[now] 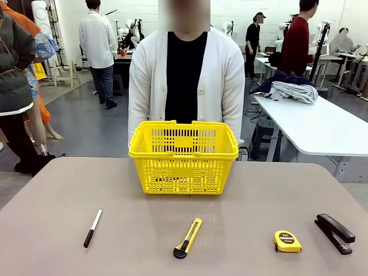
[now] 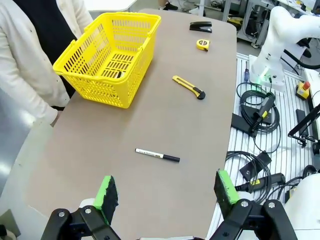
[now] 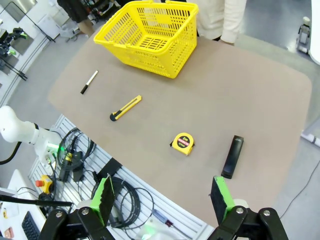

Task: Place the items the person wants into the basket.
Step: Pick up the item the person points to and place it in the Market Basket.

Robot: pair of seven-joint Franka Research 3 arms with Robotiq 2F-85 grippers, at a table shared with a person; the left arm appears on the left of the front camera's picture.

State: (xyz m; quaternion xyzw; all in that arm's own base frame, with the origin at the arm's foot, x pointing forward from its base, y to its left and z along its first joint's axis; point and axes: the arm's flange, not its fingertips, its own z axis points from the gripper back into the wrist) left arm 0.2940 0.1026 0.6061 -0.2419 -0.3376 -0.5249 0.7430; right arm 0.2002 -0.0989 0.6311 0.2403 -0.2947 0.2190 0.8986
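Basket dead centre: the big yellow shopping basket (image 1: 184, 167) sits on the far half of the worktop (image 1: 52, 195), both handles folded down on its rim. It's right in front of the person (image 1: 186, 80) in the white cardigan, who stands close behind it. Through the lattice we catch something small and dark on the basket floor, but we can't tell what it is. Along the near side we have a row of four, well apart from one another and all well clear of the basket. The white marker with the black cap (image 1: 92, 227) is out on the robot's left, and the yellow-and-black utility knife (image 1: 188, 237) lies at a slant in the middle. Then comes the square yellow tape measure (image 1: 287, 241), flat with its black label up, and the black stapler (image 1: 334, 233) at the far right. On the wrist cameras, the left claw (image 2: 166, 190) hangs high out beyond the worktop's near edge, green pads (image 2: 107, 192) spread wide with only air between them, the marker lying on the surface beyond. The right claw (image 3: 162, 195) hangs high too, out beyond the worktop's near edge, jaws wide apart and gripping nothing, with the tape measure and stapler lying ahead of it.
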